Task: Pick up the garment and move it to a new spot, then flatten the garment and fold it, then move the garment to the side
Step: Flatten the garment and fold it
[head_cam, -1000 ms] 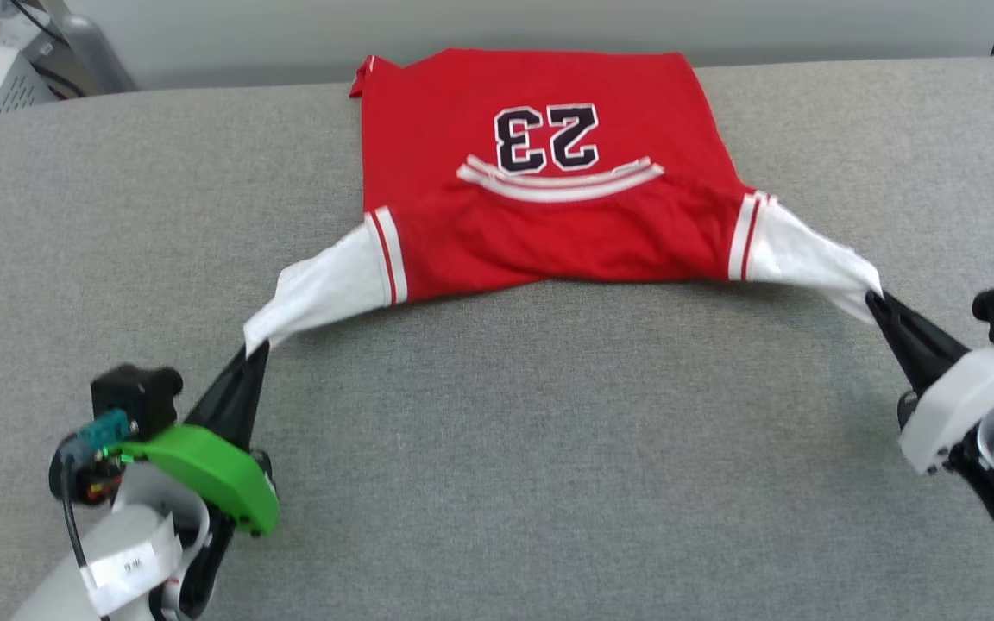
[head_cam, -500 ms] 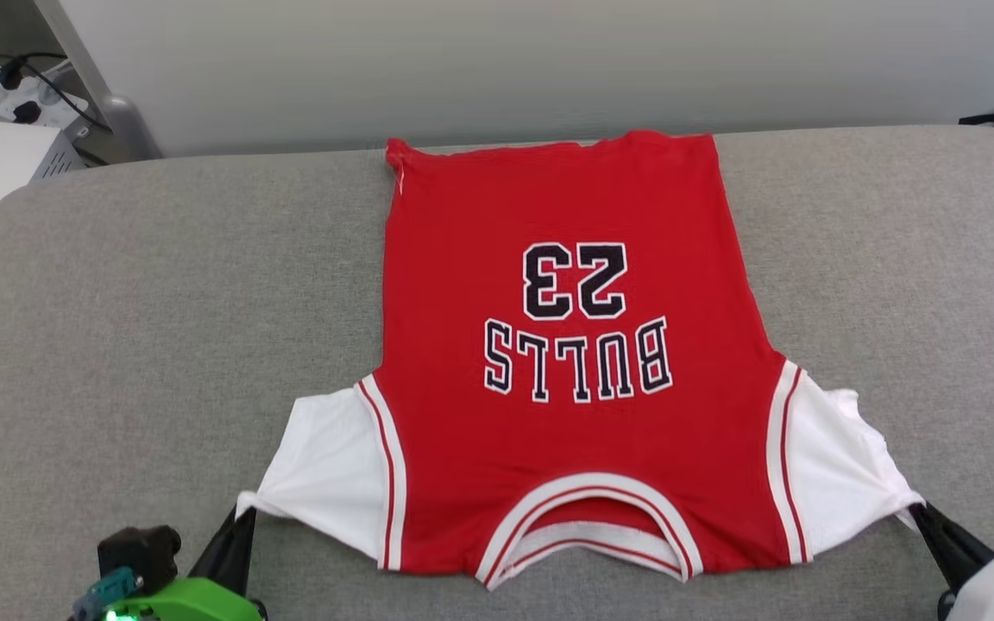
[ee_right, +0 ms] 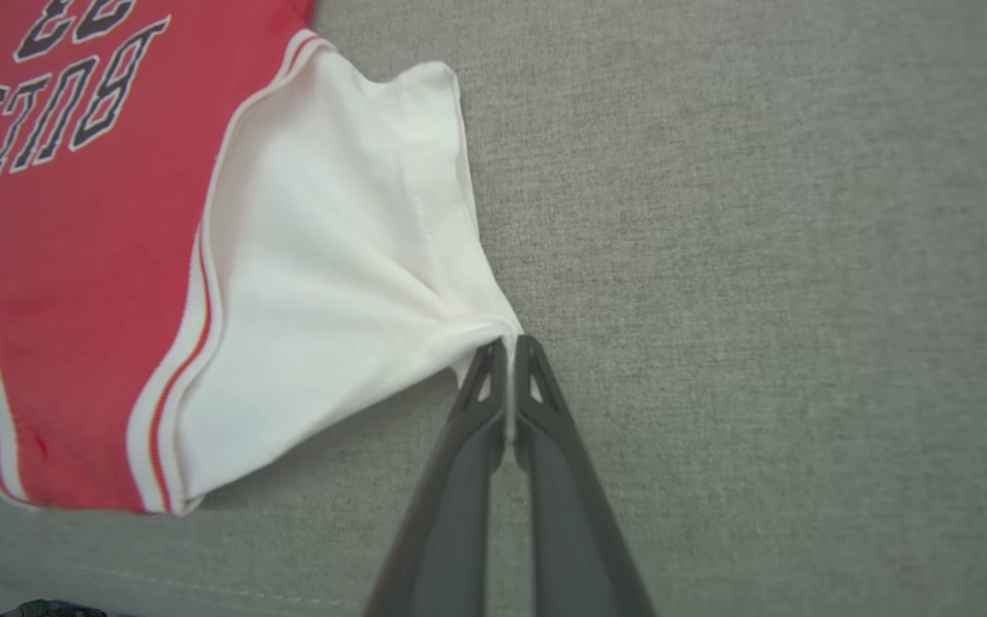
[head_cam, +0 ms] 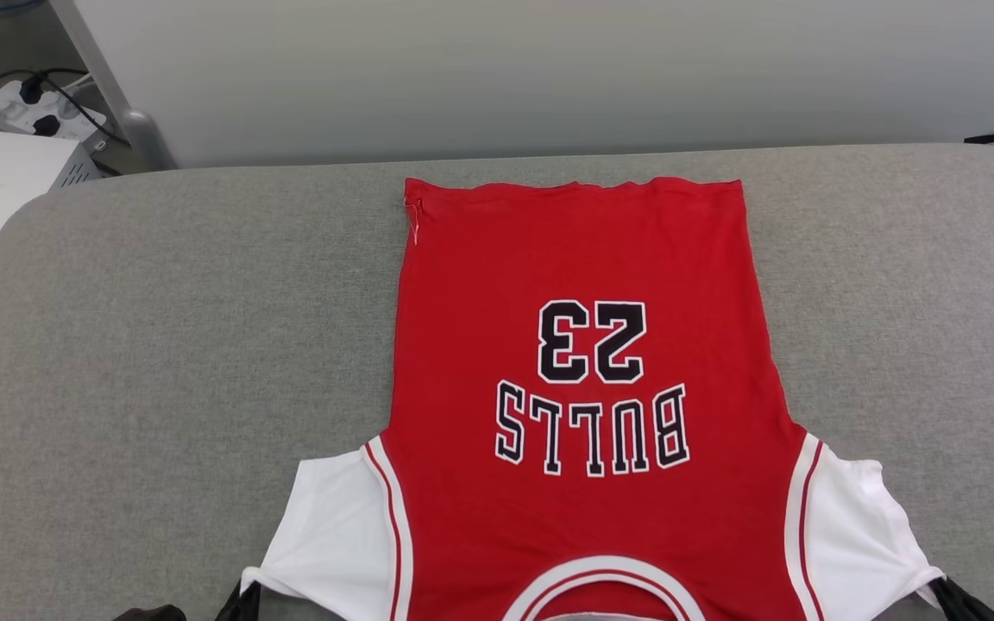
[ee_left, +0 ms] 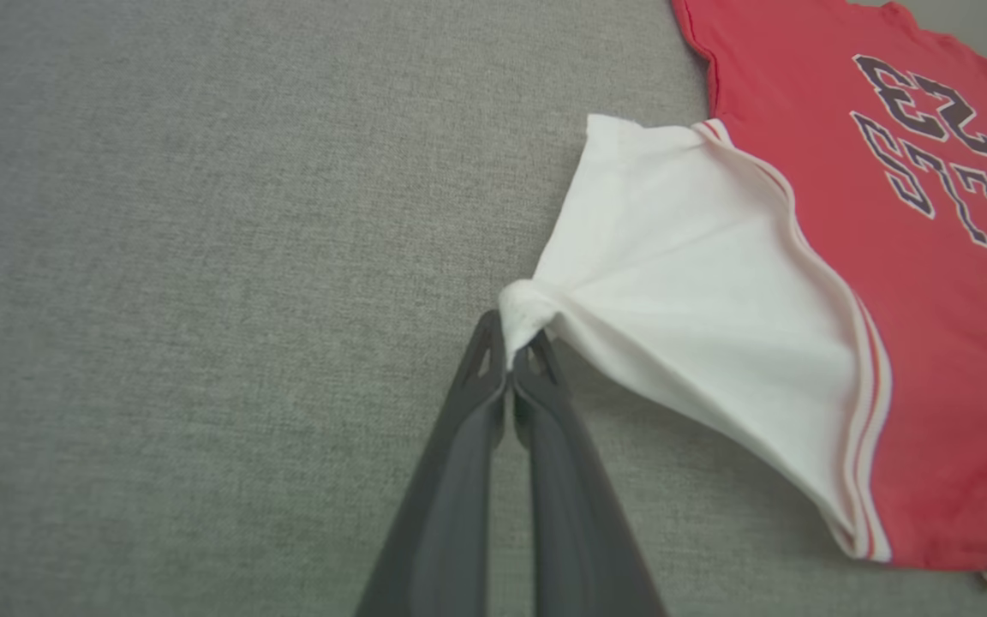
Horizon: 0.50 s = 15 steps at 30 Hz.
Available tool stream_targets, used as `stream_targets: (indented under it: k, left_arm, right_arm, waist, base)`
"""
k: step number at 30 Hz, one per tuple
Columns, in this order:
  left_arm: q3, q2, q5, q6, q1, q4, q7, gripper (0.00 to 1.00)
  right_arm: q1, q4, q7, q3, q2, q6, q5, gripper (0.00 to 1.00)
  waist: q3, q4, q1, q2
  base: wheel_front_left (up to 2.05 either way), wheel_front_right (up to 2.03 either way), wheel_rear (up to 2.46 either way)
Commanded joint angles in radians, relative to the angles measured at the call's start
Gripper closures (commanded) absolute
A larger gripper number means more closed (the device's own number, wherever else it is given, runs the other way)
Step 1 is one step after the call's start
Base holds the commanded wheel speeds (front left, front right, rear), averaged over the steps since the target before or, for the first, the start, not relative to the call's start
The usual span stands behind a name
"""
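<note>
grey cloth tabletop (head_cam: 160,388): garment (head_cam: 583,259) spread face up, collar toward robot. left gripper (ee_left: 511,364) and right gripper (ee_right: 508,351) each clamp a white sleeve tip (ee_left: 528,304). step judged flattening; next, release and fold.

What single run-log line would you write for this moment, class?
phase: flattening | garment: body flat, print up, on grey surface | left gripper: shut on sleeve tip | right gripper: shut on other sleeve tip
</note>
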Motion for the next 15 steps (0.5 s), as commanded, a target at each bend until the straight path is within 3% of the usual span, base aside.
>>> stream_targets:
  k: [1,10,15]
  left_arm:
    - [0.006,-0.009,0.02,-0.001,0.005,-0.005,-0.006,1.0]
    - [0.015,-0.066,0.072,-0.002,-0.039,-0.052,-0.006,1.0]
    - [0.031,-0.087,0.114,-0.004,-0.059,-0.1,-0.006,1.0]
  right_arm:
    - [0.009,-0.015,0.01,-0.024,0.005,-0.002,-0.02,0.0]
    - [-0.071,-0.195,0.09,-0.161,-0.034,-0.002,-0.131,0.0]
    - [-0.218,-0.319,0.144,-0.267,-0.086,-0.002,-0.174,0.0]
  waist:
    - [0.001,0.003,0.0001,-0.0001]
    - [0.04,0.024,0.0001,-0.0001]
    - [0.095,0.058,0.0001,-0.0001]
  base:
    - [0.0,0.0,0.0]
    - [0.0,0.0,0.0]
    - [0.0,0.0,0.0]
